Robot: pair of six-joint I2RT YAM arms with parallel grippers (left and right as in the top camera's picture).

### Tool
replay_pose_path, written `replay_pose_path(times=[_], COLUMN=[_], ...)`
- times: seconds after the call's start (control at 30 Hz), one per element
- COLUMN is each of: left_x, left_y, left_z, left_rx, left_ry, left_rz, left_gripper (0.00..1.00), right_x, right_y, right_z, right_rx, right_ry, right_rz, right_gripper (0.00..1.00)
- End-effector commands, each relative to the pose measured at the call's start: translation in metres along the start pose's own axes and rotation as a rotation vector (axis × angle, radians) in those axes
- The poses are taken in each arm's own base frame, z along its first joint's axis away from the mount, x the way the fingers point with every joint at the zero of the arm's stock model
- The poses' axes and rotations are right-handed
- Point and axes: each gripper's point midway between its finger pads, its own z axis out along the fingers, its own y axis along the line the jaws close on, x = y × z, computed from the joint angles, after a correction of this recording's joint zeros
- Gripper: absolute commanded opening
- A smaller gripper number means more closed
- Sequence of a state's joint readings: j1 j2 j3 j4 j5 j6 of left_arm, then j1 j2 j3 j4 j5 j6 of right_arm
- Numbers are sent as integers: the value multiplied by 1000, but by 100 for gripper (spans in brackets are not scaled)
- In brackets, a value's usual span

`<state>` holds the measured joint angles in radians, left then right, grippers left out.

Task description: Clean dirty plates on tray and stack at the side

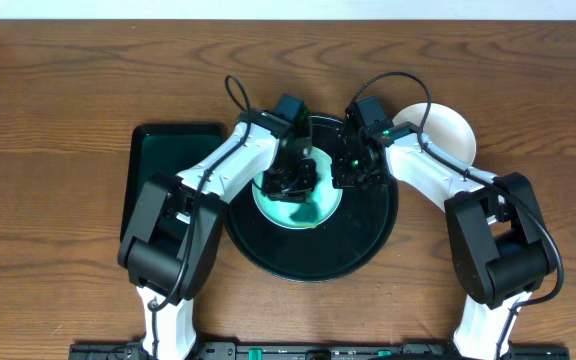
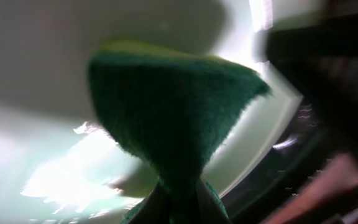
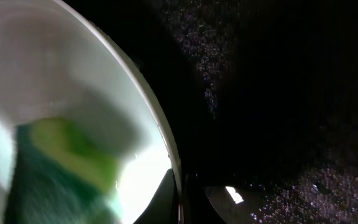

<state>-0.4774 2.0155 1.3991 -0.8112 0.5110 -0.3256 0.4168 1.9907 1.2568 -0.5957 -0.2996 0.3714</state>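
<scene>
Left gripper (image 1: 290, 182) jaws pinch green sponge (image 2: 173, 118) on mint plate (image 1: 320, 212) in round tray (image 1: 368, 245), mid-table. Right gripper (image 1: 354, 172) at plate's right rim, jaws closed on it. Scrub flat, small circles, rim steadied. White plate (image 1: 450, 130) toward right edge.

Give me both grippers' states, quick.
Left gripper: closed on the dark green scouring sponge, over the pale mint round plate.
Right gripper: closed on that plate's rim.
</scene>
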Motion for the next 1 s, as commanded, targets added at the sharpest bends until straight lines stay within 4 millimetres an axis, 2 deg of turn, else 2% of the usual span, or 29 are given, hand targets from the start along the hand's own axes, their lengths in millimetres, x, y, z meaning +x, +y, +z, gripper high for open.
replay_pose_path(times=[0.0, 0.03, 0.1, 0.2, 0.3, 0.37, 0.47, 0.6, 0.8, 0.9, 0.97], left_x=[-12, -19, -39, -58, -63, -59, -53, -53, -52, -48, -44], left_y=[5, 13, 42, 82, 111, 119, 120, 97, 69, 65, 71], left_z=[7, 7, -1, -22, -44, -54, -71, -104, -191, -222, -240], left_rx=[-28, -75, -255, -501, -661, -682, -667, -547, -485, -441, -426], left_ry=[-43, -75, -180, -314, -387, -374, -343, -300, -396, -455, -492], left_rz=[79, 80, 59, -25, -103, -163, -247, -284, -264, -251, -277], left_gripper=[7, 7, 7, 8, 7, 7, 7, 8, 7, 7, 7], right_x=[12, 12, 12, 12, 12, 12, 12, 11, 9, 3, -2], right_y=[-2, -2, -2, -2, -2, -2, -2, -1, 1, -1, -4], right_z=[11, 11, 11, 11, 11, 11, 11, 11, 4, -9, -22], right_rx=[16, 16, 17, 17, 17, 17, 17, 15, 13, 47, 93], right_ry=[43, 43, 44, 43, 43, 43, 42, 39, 25, -15, -58], right_rz=[-15, -15, -15, -15, -15, -16, -16, -16, -21, -29, -38], right_gripper=[1, 1, 1, 1, 1, 1, 1, 1, 1, 1, 1])
